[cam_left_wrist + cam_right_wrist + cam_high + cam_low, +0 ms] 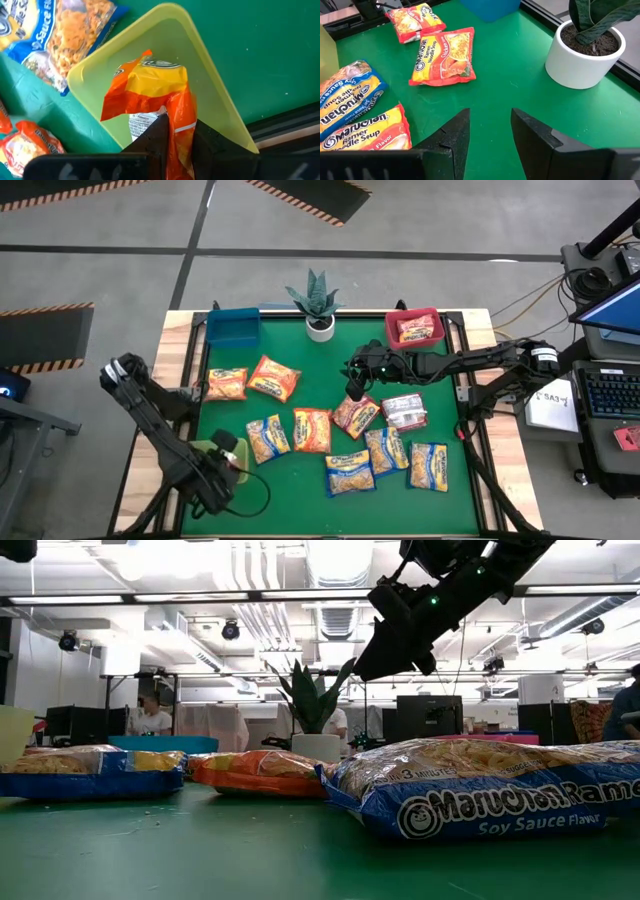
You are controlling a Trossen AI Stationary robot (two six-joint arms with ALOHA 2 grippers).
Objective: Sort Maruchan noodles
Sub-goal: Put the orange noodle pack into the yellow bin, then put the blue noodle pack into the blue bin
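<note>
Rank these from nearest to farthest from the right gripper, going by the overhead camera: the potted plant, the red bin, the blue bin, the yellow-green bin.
From the right gripper, above the mat's middle:
1. Potted plant, at the back edge.
2. Red bin, back right; close to the plant's distance, slightly farther.
3. Blue bin, back left.
4. Yellow-green bin, front left, by the left gripper.

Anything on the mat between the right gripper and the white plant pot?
No: the right wrist view shows bare green mat between the right gripper and white round plant pot.

The left pincer (178,142) pinches an orange noodle packet (150,95), apparently just above the yellow-green bin (220,107).
</note>
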